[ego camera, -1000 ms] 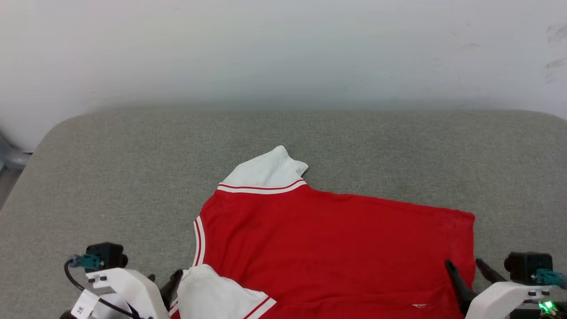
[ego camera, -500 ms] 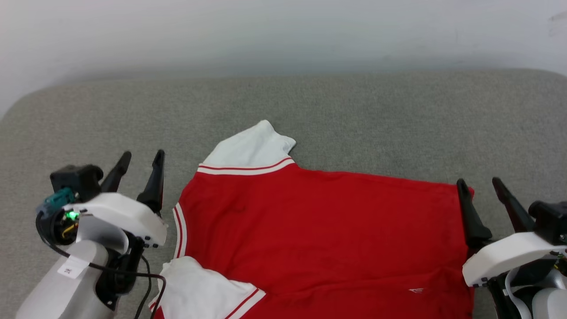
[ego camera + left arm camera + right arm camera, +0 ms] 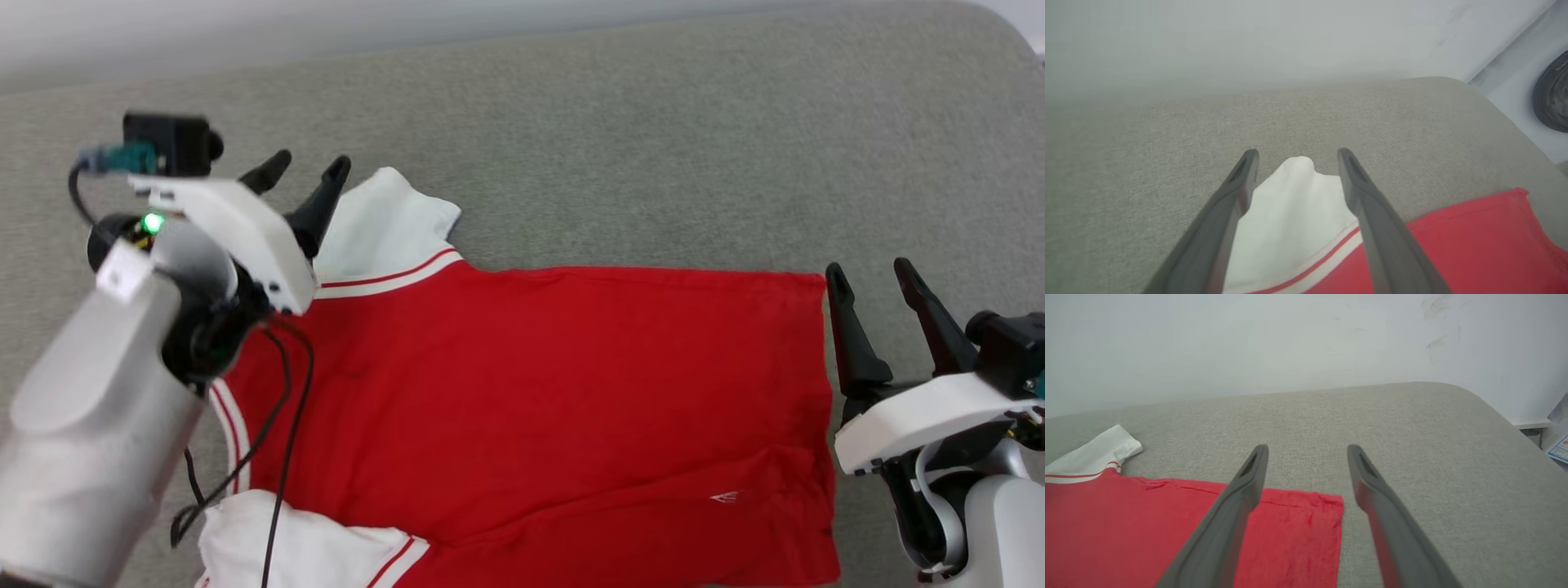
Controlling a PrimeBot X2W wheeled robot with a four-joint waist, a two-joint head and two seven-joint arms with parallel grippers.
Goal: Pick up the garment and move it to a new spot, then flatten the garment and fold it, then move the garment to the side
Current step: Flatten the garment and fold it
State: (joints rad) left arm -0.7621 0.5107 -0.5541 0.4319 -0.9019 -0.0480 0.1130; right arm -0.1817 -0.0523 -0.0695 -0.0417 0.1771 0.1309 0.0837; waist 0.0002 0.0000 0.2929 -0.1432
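Red garment (image 3: 555,384) lay flat-ish, unfolded — fold + move aside remained. L gripper (image 3: 309,163) wide open, empty, white sleeve (image 3: 1290,212) between its fingers; R gripper (image 3: 869,272) same — hem corner (image 3: 1331,506) just beside fingers.

Left pincer (image 3: 1298,153) spread wide, gripping nothing. White sleeve (image 3: 1290,220) of shirt (image 3: 1453,245) seen between fingers, flat on grey fabric counter (image 3: 1147,163). Striped trim, red body to right. Pale wall (image 3: 1249,41) beyond. Dark round object (image 3: 1553,98) far right.
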